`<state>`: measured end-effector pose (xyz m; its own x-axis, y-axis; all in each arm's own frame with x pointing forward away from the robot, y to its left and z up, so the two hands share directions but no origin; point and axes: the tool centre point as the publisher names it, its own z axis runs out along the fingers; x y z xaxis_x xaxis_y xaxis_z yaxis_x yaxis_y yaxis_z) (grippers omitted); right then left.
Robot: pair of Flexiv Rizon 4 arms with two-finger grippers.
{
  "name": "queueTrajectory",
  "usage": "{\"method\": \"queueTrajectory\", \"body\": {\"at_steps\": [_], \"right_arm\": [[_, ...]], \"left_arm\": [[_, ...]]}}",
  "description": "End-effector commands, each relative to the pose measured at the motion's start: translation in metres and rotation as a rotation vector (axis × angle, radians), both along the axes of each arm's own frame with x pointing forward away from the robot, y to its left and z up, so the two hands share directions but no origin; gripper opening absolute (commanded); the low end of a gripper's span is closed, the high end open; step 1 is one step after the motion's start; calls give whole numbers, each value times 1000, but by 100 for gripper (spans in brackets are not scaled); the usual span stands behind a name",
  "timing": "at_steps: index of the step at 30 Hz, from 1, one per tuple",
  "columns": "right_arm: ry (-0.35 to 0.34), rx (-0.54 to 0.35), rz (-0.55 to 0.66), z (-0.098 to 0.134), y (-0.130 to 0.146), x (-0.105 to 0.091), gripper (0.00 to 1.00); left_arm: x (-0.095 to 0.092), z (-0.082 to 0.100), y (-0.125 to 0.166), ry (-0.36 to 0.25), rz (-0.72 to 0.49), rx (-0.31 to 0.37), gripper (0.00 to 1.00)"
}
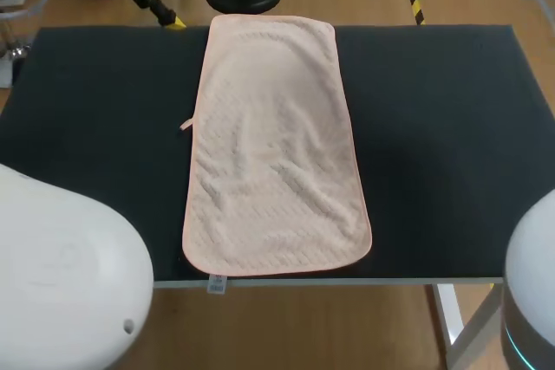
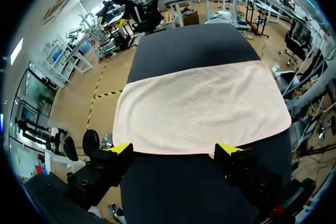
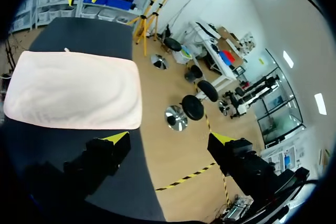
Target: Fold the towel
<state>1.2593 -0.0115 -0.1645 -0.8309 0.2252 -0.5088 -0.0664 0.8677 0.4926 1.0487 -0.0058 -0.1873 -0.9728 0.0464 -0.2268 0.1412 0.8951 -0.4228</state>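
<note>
1 pink towel (image 1: 273, 145), flat & unfolded, lengthwise down mid of 1 dark counter (image 1: 434, 127). 2 pincers, both up off counter: left pincer (image 2: 176, 150) spread wide, empty, towel just ahead; right pincer (image 3: 168, 139) spread wide, empty, over counter's edge.

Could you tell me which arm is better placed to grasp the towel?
Probably the left arm: the left gripper is open and faces the towel squarely, its edge just ahead. The right gripper hangs off to the towel's side, partly off the table.

Pale pink quilted towel (image 1: 273, 149), darker pink edging, on black table (image 1: 451, 127).
</note>
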Motion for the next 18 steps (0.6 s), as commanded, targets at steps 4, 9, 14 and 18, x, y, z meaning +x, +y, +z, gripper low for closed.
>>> {"method": "queueTrajectory", "body": {"at_steps": [4, 9, 14, 18], "right_arm": [[186, -96, 33, 11, 10, -36, 100], [259, -151, 49, 4, 23, -54, 100], [321, -214, 79, -5, 32, -69, 100], [328, -252, 83, -7, 32, -71, 100]], "left_arm": [[2, 1, 0, 16, -8, 4, 100], [2, 1, 0, 16, -8, 4, 100], [2, 1, 0, 16, -8, 4, 100], [2, 1, 0, 16, -8, 4, 100]]}}
